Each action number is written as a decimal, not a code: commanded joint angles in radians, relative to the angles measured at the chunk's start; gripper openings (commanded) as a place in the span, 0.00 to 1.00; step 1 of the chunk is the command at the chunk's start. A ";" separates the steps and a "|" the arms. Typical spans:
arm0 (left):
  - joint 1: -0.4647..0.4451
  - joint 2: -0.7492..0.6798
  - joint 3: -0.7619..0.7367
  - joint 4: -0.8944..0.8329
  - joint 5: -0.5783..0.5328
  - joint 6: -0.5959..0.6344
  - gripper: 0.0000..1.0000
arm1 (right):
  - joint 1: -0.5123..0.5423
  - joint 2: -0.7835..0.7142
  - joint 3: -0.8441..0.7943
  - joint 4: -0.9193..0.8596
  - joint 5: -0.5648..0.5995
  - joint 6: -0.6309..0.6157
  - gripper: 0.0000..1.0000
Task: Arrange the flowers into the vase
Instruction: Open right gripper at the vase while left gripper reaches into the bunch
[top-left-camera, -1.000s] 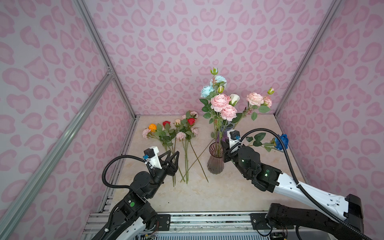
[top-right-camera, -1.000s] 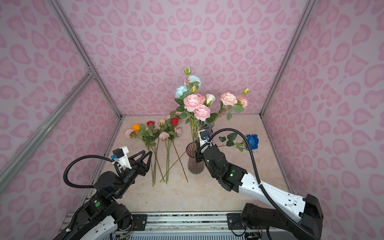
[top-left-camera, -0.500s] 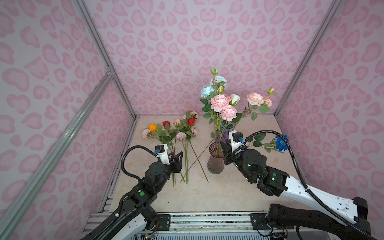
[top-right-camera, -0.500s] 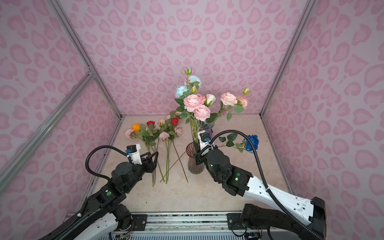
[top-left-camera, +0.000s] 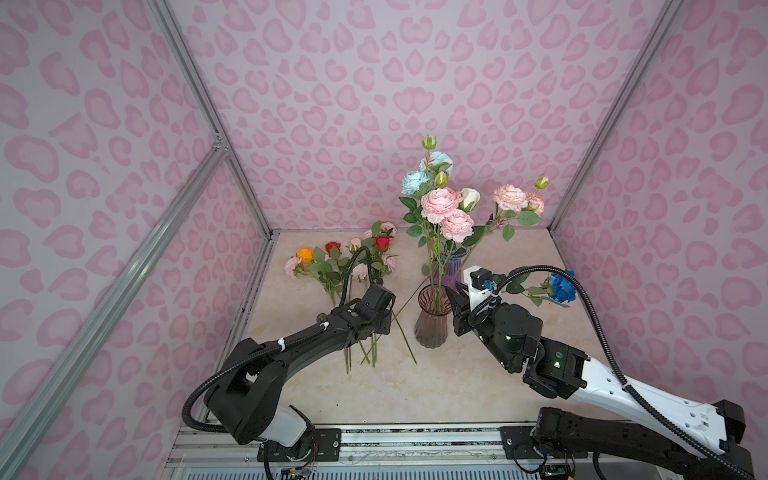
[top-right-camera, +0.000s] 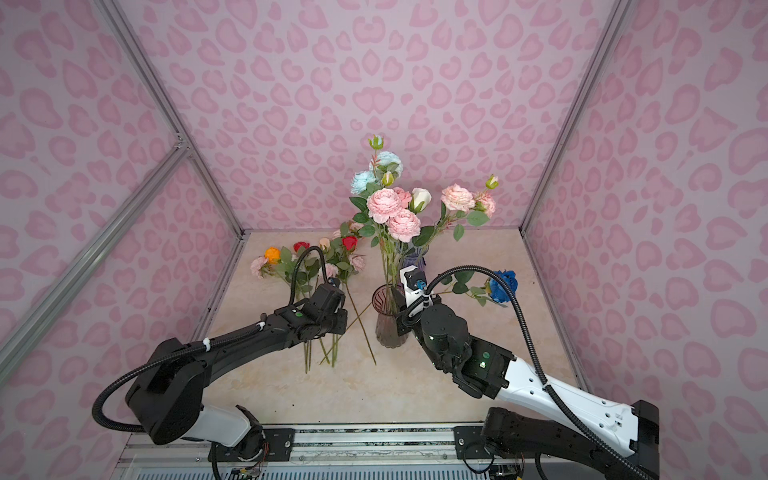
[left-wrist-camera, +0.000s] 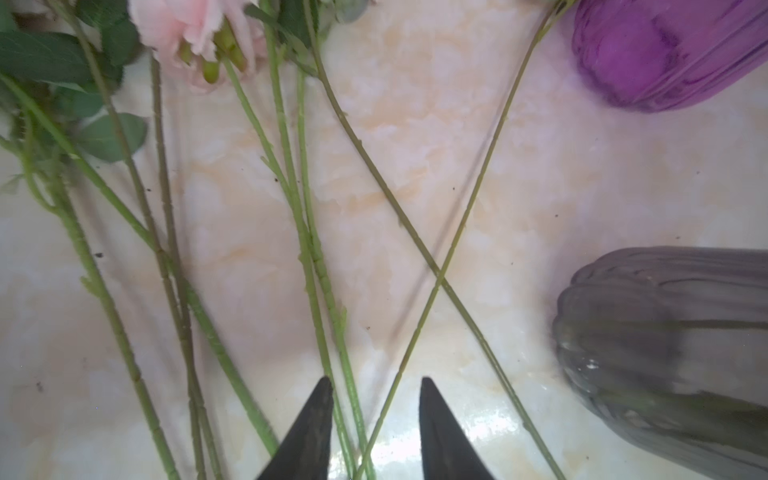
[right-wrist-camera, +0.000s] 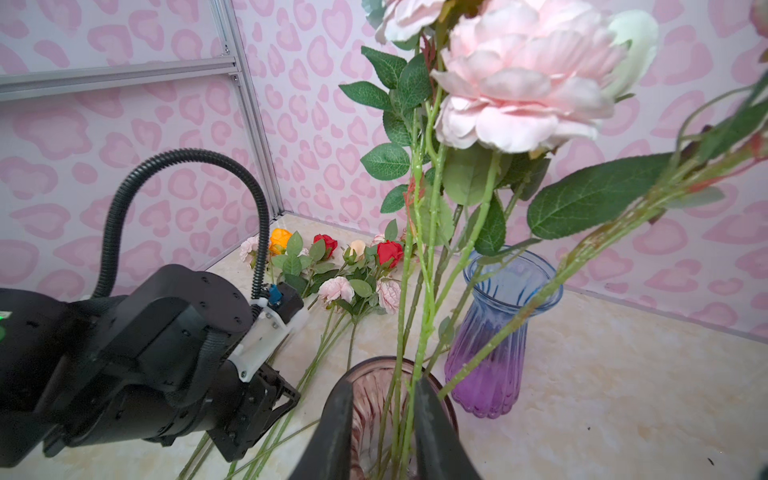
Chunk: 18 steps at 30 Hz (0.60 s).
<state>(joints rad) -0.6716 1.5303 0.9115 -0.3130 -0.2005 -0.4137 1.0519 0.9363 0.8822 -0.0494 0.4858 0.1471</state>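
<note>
A clear ribbed vase (top-left-camera: 432, 328) at the table's middle holds several flowers (top-left-camera: 440, 203) with pink, pale blue and white heads. More flowers (top-left-camera: 345, 262), red, orange and pink, lie loose on the left with their stems (left-wrist-camera: 307, 249) pointing to the front. My left gripper (left-wrist-camera: 376, 380) is above those stems, part open, with nothing between its fingers yet. My right gripper (right-wrist-camera: 384, 384) hovers at the vase rim (right-wrist-camera: 374, 365), its fingers a little apart to the right of the standing stems. A dark blue flower (top-left-camera: 561, 289) lies right of the vase.
A second vase (top-left-camera: 455, 259), blue above and purple below, stands empty just behind the clear one. Pink patterned walls with metal posts close in the table on three sides. The left arm's cable (top-left-camera: 357, 266) loops over the loose flowers.
My left arm has reached forward and come down above the loose stems, and its jaws have narrowed. The right gripper has barely moved at the vase rim.
</note>
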 joint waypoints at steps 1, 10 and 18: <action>-0.004 0.079 0.051 -0.043 0.080 0.062 0.33 | 0.000 -0.029 -0.021 -0.013 0.025 0.023 0.27; -0.030 0.266 0.166 -0.115 -0.012 0.111 0.28 | -0.001 -0.069 -0.052 -0.010 0.031 0.020 0.28; -0.033 0.298 0.182 -0.135 -0.035 0.101 0.12 | -0.002 -0.068 -0.047 -0.006 0.032 0.011 0.28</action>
<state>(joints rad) -0.7033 1.8286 1.0893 -0.4248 -0.2161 -0.3134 1.0508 0.8677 0.8375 -0.0570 0.5053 0.1646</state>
